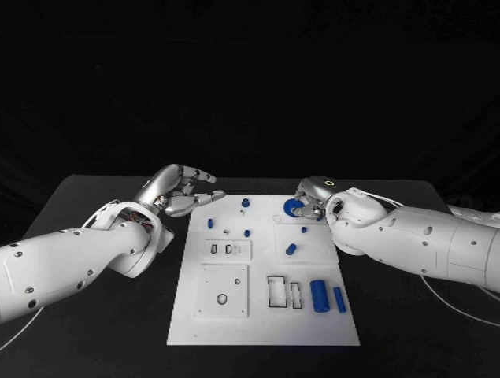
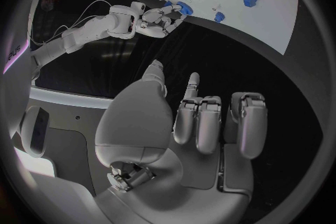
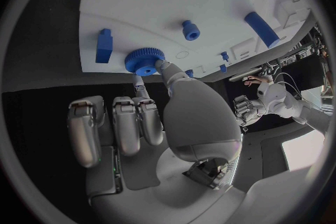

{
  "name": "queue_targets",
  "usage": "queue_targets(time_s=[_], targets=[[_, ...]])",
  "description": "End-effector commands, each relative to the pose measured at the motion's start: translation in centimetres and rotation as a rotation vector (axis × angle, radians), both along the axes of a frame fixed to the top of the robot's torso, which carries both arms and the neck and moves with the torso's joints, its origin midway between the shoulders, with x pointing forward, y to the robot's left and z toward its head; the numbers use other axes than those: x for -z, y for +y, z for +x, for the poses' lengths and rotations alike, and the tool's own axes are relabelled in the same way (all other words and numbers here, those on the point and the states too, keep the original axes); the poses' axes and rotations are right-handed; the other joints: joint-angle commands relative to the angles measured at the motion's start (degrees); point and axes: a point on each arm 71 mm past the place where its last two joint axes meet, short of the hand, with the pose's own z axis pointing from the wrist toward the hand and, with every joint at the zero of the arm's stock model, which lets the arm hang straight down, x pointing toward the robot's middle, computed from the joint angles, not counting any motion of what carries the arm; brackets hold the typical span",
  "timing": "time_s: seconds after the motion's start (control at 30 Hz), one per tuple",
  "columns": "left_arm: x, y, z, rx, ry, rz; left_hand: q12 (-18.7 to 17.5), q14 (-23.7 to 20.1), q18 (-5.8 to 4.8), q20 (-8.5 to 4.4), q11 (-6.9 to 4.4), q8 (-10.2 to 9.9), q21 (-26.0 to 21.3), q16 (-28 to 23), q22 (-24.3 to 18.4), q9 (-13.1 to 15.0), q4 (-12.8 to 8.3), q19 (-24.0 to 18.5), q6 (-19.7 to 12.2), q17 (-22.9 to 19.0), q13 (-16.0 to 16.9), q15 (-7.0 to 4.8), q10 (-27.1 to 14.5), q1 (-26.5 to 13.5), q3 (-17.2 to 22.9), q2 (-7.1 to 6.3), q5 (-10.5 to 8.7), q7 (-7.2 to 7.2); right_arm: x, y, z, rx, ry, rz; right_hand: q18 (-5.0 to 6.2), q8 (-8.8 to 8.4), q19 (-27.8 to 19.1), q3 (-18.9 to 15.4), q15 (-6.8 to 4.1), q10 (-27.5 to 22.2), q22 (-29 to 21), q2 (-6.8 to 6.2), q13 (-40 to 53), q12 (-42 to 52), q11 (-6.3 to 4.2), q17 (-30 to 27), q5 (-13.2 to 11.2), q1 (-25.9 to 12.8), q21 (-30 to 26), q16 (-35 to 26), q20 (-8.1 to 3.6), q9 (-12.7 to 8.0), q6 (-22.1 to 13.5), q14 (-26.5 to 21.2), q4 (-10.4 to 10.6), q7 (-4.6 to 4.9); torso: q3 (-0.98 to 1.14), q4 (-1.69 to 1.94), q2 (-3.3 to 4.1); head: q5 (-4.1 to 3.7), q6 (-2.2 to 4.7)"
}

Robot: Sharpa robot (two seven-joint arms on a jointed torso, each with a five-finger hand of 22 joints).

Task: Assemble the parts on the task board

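- while the right hand (image 1: 313,203) reaches over the far right corner of the task board (image 1: 267,323), it pinches a blue gear (image 3: 144,60) by its toothed rim between thumb and one fingertip; its other fingers are curled in beside the palm.
- the gear sits at the board's far edge, and whether it is already seated on the board or lifted just off it cannot be told.
- it looks like a small, stiff, light plastic part; the ridged rim should give good purchase, so the rim is the sensible place to hold, judged from its look alone.
- being small and light, it could tip or skid if pushed from one side rather than squeezed from two.
- the left hand (image 1: 179,190) hovers over the black table just beside the board's far left corner, holding nothing, fingers loosely bent and apart.
- other blue parts lie spread over the board: a short peg (image 3: 190,29), a block (image 3: 104,45) near the gear, and two long bars (image 1: 328,298) near the front right.
- these also look rigid and light; the bars would best be taken across their narrow sides, the peg round its body.
- the board has recesses, among them a raised square plate (image 1: 224,290) with holes at front left.
- no brand, label or writing can be read on the board or the parts.
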Motion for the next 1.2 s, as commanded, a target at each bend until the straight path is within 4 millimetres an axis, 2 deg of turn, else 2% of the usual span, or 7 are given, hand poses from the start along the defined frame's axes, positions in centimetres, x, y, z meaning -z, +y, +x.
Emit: queue_targets(time_s=[0.03, 0.37, 0.63, 0.93, 1.1, 1.2], targets=[[-0.1, -0.2, -0.1, 0.013, -0.009, 0.0, 0.14, 5.85, -0.42, 0.41, 0.24, -0.37, 0.14, 0.15, 15.09, -0.06, -0.08, 6.03, 0.42, 15.1, 15.08, 0.26, 5.95, -0.11, 0.28, 0.46, -0.25, 0.13, 0.4, -0.1, -0.2, 0.011, 0.026, 0.034, -0.39, 0.35, 6.0, 0.67, 0.05, 6.1, 15.08, -0.06, 15.09, 0.16, -0.27, 15.05, 0.45, 0.48, 0.26, 0.24, 0.07, 0.87, 1.44, 5.97, -0.24, -0.69, -0.01, 0.02, 0.02, 0.03, 0.03], [-0.1, -0.2, -0.1, 0.013, -0.009, 0.0, 0.14, 5.85, -0.42, 0.41, 0.24, -0.37, 0.14, 0.15, 15.09, -0.06, -0.08, 6.03, 0.42, 15.1, 15.08, 0.26, 5.95, -0.11, 0.28, 0.46, -0.25, 0.13, -0.2, -0.4, -0.3, 0.02, -0.011, 0.146, -0.39, 0.63, 6.0, 1.33, -0.03, 6.1, 15.08, -0.39, 15.09, 0.16, -0.35, 15.05, 0.57, 0.52, 0.26, 0.24, -0.01, 1.43, 2.4, 5.97, -0.74, -0.76, 0.01, 0.02, -0.08, 0.4, -0.07], [-0.1, -0.1, 0.0, 0.009, -0.009, 0.002, 0.14, 5.85, -0.42, 0.41, 0.24, -0.37, 0.14, 0.15, 15.09, -0.06, -0.08, 6.03, 0.42, 15.1, 15.08, 0.26, 5.95, -0.11, 0.28, 0.46, -0.25, 0.13, -2.2, 0.5, -0.7, -0.018, -0.045, 0.207, -0.39, 0.69, 6.0, 1.51, -0.05, 6.1, 15.08, -0.53, 15.09, 0.16, -0.37, 15.05, 0.54, 0.57, 0.26, 0.24, -0.03, 1.59, 2.66, 5.97, -0.92, -0.78, 0.01, -0.05, -0.04, 0.49, 0.13], [0.0, -0.1, 0.2, 0.007, -0.011, 0.004, 0.14, 5.85, -0.42, 0.41, 0.24, -0.37, 0.14, 0.15, 15.09, -0.06, -0.08, 6.03, 0.42, 15.1, 15.08, 0.26, 5.95, -0.11, 0.28, 0.46, -0.25, 0.13, -3.1, 3.0, -1.4, -0.093, -0.032, 0.246, -0.39, 0.67, 6.0, 1.59, -0.06, 6.1, 15.08, -0.62, 15.09, 0.16, -0.38, 15.05, 0.5, 0.61, 0.26, 0.24, -0.04, 1.65, 2.69, 5.97, -1.02, -0.79, 0.01, 0.01, 0.01, 0.36, 0.14], [0.0, 0.0, 0.2, 0.005, -0.012, 0.005, 0.14, 5.85, -0.42, 0.41, 0.24, -0.37, 0.14, 0.15, 15.09, -0.06, -0.08, 6.03, 0.42, 15.1, 15.08, 0.26, 5.95, -0.11, 0.28, 0.46, -0.25, 0.13, -3.2, 4.7, -1.9, -0.143, -0.023, 0.248, -0.39, 0.63, 6.0, 1.66, -0.06, 6.1, 15.08, -0.65, 15.09, 0.16, -0.38, 15.05, 0.45, 0.65, 0.26, 0.24, -0.05, 1.67, 2.67, 5.97, -1.08, -0.78, 0.02, -0.08, -0.01, 0.67, 0.07], [0.0, 0.1, 0.3, 0.003, -0.013, 0.005, 0.14, 5.85, -0.42, 0.41, 0.24, -0.37, 0.14, 0.15, 15.09, -0.06, -0.08, 6.03, 0.42, 15.1, 15.08, 0.26, 5.95, -0.11, 0.28, 0.46, -0.25, 0.13, -3.1, 5.9, -2.0, -0.174, -0.019, 0.242, -0.39, 0.62, 6.0, 1.69, -0.07, 6.1, 15.08, -0.65, 15.09, 0.16, -0.38, 15.05, 0.42, 0.67, 0.26, 0.24, -0.05, 1.68, 2.66, 5.97, -1.11, -0.77, -0.05, 0.0, -0.02, 0.7, 0.12]])
